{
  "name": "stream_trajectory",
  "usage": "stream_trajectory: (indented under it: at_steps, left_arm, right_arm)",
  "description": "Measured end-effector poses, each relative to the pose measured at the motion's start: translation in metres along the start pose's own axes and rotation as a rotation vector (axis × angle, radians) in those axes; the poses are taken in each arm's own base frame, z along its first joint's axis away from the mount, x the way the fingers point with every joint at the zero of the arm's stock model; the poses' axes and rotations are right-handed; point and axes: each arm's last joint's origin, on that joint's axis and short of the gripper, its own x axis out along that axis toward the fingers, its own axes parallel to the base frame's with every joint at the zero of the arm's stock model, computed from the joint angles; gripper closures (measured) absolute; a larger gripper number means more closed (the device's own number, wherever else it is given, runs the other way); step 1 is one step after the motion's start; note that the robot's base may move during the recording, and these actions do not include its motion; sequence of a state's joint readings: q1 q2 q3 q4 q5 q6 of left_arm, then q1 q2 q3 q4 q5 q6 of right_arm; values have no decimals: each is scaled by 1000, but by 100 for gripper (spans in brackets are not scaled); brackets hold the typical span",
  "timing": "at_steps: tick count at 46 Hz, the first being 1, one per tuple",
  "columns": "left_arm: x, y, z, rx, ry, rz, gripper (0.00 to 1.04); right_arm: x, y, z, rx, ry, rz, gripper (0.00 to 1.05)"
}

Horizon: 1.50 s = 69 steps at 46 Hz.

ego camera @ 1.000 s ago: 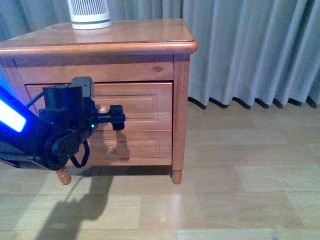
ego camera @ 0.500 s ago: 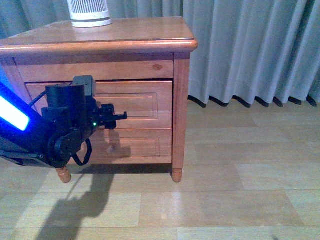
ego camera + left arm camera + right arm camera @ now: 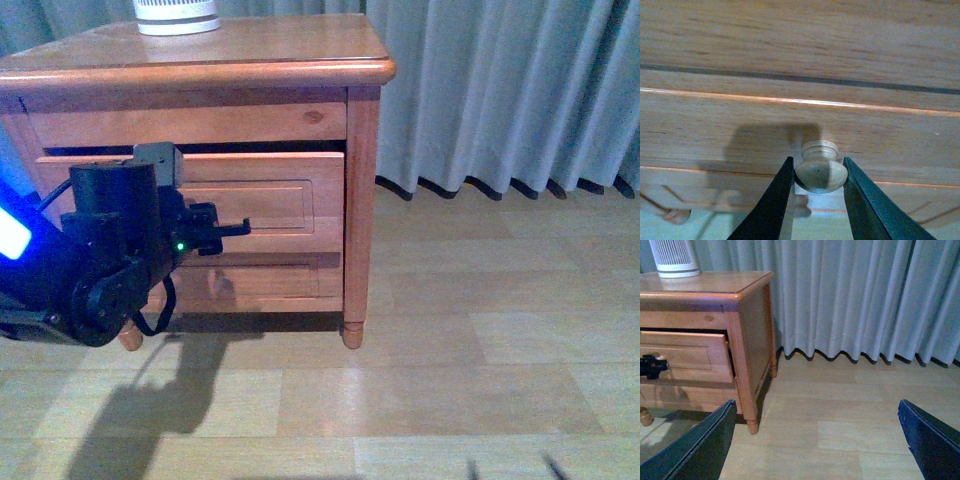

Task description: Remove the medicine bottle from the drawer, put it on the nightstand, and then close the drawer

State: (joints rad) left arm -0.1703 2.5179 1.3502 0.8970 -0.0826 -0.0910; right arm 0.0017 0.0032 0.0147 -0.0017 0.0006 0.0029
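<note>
Evidently the opening step: the black left gripper (image 3: 817, 162) pinched the small round wooden knob (image 3: 820, 175) of the upper orange-brown wooden drawer (image 3: 270, 200), one finger against each side. Drawer front stood slightly proud of the low orange-brown wooden nightstand (image 3: 250, 72), with a dark gap along its top edge. Small white medicine bottle not in sight; presumably inside the drawer. Right gripper (image 3: 815, 402) hung spread wide and empty over the pale plank floor (image 3: 850, 440), well apart from the nightstand's front right corner. Next move, I judged: a straight, level pull outward, grip firm, until the interior showed.
</note>
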Motion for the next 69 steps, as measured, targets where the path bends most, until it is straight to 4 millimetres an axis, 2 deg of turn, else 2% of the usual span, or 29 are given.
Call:
stream_trajectory:
  at_steps: [8, 18, 26, 34, 43, 45, 50, 55, 57, 69]
  left_arm:
    - [-39, -1, -8, -1, 52, -12, 80]
    - [-110, -7, -14, 1, 210, -37, 80]
    - [-139, -9, -21, 21, 265, -41, 80]
    - [-147, -9, -22, 33, 287, -40, 80]
    - [-160, -11, -33, 75, 350, -97, 53]
    - [-163, -11, -34, 84, 359, -103, 44]
    - [-167, -3, -16, 83, 303, -83, 21]
    - [-172, 5, 0, 81, 245, -63, 8]
    - [-175, 9, 6, 85, 221, -55, 5]
    - [-199, 36, 44, 93, 73, -22, 7]
  right_arm:
    - [0, 0, 0, 0, 0, 0, 7]
    - [0, 0, 0, 0, 0, 0, 7]
    - [0, 0, 0, 0, 0, 0, 7]
    - [0, 0, 0, 0, 0, 0, 7]
    - [0, 0, 0, 0, 0, 0, 7]
    - [0, 0, 0, 0, 0, 0, 7]
    - [0, 0, 0, 0, 0, 0, 7]
    - [0, 0, 0, 0, 0, 0, 7]
    - [0, 0, 0, 0, 0, 0, 7]
    - [0, 0, 0, 0, 0, 0, 7]
